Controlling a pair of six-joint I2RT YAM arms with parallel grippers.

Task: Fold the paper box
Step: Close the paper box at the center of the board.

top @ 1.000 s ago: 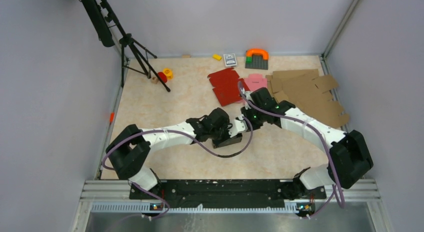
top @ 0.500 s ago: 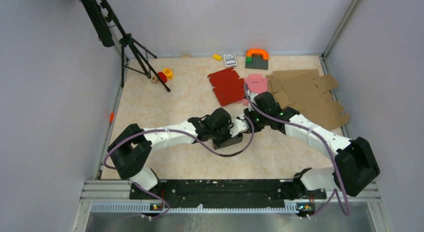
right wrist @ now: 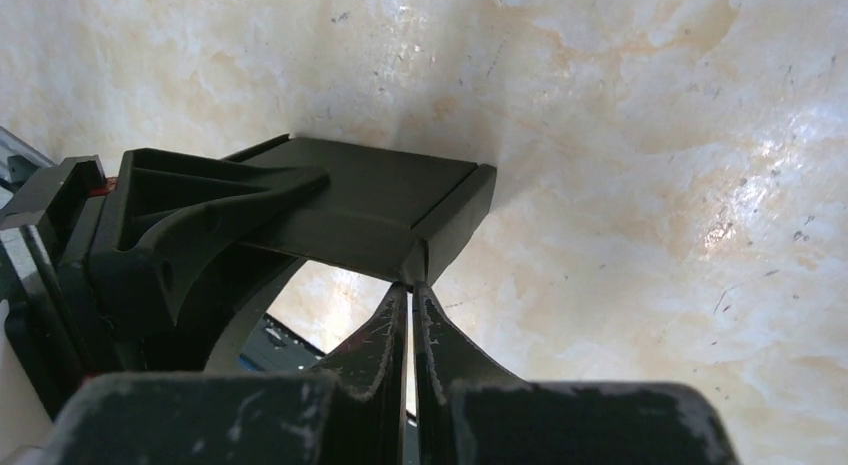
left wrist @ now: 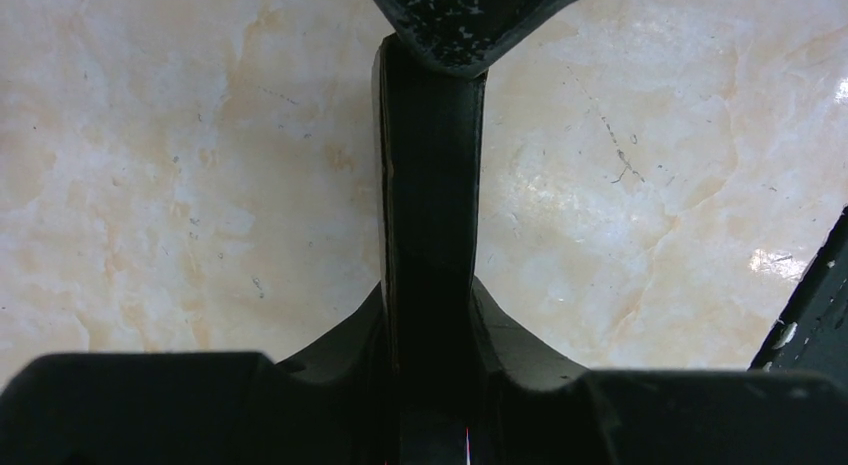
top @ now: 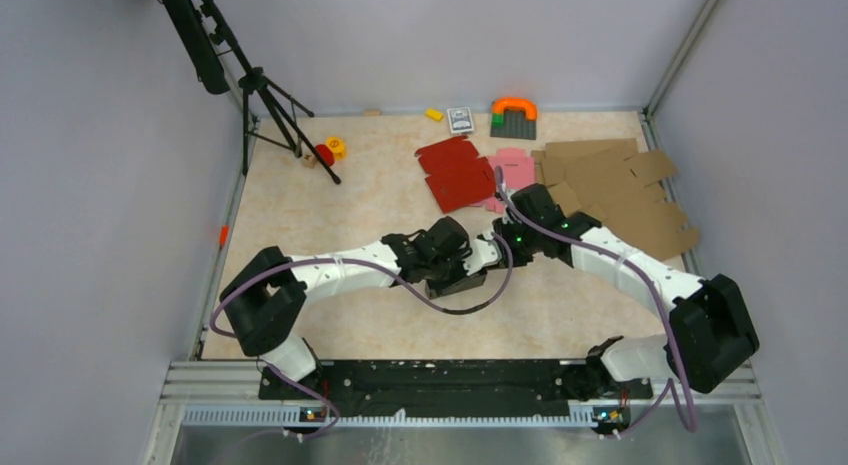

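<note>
Left gripper (left wrist: 430, 297) is clenched on a panel of the paper box (left wrist: 430, 185), which stands edge-on between its fingers. Right gripper (right wrist: 411, 288) is pinched on a corner flap of the same box, with only a slit between the fingers. The box is partly folded and held by both grippers just above the table (top: 330, 225), near its centre.

No brand or text is readable. A small printed card box (top: 460, 118) sits at the far edge, its print too small to make out.

Counts:
- 1 black box
- 1 red blank (top: 455, 173)
- 1 pink blank (top: 512, 168), touching the red one
- a pile of brown cardboard blanks (top: 620, 190), overlapping, number unclear
- 1 orange arch (top: 513, 108) on a block stack
- 1 yellow block (top: 433, 114)
- 1 tripod (top: 262, 90), with a few small red and yellow pieces (top: 330, 150) by its foot

Compared with 1.0 s ago, the right arm's elbow has swung out to the right, so more of the pink blank shows. The left wrist has hardly moved. The box is in the same spot.
</note>
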